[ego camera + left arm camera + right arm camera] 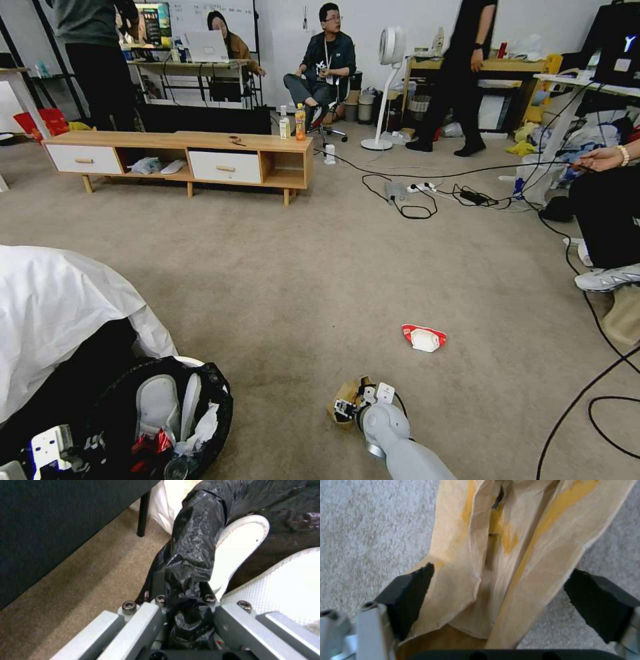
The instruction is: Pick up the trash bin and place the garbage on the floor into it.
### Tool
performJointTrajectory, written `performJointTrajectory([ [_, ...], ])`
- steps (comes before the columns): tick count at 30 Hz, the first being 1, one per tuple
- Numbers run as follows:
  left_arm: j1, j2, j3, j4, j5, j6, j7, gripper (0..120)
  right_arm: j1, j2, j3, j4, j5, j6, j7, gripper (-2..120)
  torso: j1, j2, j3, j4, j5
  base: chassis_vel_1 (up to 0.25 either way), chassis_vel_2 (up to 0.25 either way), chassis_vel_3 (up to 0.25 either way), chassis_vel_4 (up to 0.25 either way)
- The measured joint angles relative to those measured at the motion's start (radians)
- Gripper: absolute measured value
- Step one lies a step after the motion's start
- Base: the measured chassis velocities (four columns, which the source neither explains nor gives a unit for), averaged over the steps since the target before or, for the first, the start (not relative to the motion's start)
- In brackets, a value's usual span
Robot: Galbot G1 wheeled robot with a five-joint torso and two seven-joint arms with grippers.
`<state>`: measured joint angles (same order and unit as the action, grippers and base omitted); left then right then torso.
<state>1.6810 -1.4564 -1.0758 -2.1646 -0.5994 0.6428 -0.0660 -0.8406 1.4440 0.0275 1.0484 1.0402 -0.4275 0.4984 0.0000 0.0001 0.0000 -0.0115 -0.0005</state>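
The trash bin [200,373], white-rimmed and lined with a glossy black bag, hangs at the lower left of the head view with tissues, a red wrapper and a bottle inside. My left gripper [185,600] is shut on its bag-covered rim [240,537]. On the floor [300,280] lies garbage: a tan crumpled paper bag and, farther right, a red-and-white packet [423,338]. My right gripper [350,408] is down at the paper bag, open, with one black pad [410,590] against its edge and the other pad [596,597] standing apart.
A white cloth [60,313] drapes over something at my left. Black cables [600,400] loop over the carpet on the right, near a seated person's shoe [610,277]. A low wooden cabinet [180,157] stands at the back, with people and desks beyond it.
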Motion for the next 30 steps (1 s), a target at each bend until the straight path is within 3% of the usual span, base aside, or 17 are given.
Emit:
performJointTrajectory([
  [13, -0.004, 0.000, 0.001, 0.010, 0.002, -0.003, 0.000, 1, 0.007, 0.008, -0.001, -0.024, -0.027, 0.017, -0.009, 64, 0.000, 0.001, 0.000, 0.0001, -0.0005, 0.000, 0.000, 0.000, 0.000],
  [19, -0.006, -0.001, 0.003, 0.010, 0.002, -0.003, 0.000, 1, 0.010, 0.010, -0.006, -0.039, -0.040, 0.029, -0.021, 44, 0.000, 0.000, 0.000, 0.0001, -0.0001, 0.000, 0.000, 0.000, 0.000],
  [23, -0.005, -0.001, 0.003, 0.011, 0.002, -0.003, 0.001, 1, 0.011, 0.011, -0.006, -0.044, -0.044, 0.032, -0.025, 39, 0.000, 0.000, 0.000, 0.0002, 0.0001, 0.000, 0.000, 0.000, 0.000],
  [30, -0.007, -0.001, 0.004, 0.011, 0.003, -0.004, 0.001, 1, 0.010, 0.015, -0.011, -0.064, -0.059, 0.047, -0.039, 12, 0.000, 0.000, 0.000, 0.0000, 0.0003, 0.000, 0.000, 0.000, 0.000],
])
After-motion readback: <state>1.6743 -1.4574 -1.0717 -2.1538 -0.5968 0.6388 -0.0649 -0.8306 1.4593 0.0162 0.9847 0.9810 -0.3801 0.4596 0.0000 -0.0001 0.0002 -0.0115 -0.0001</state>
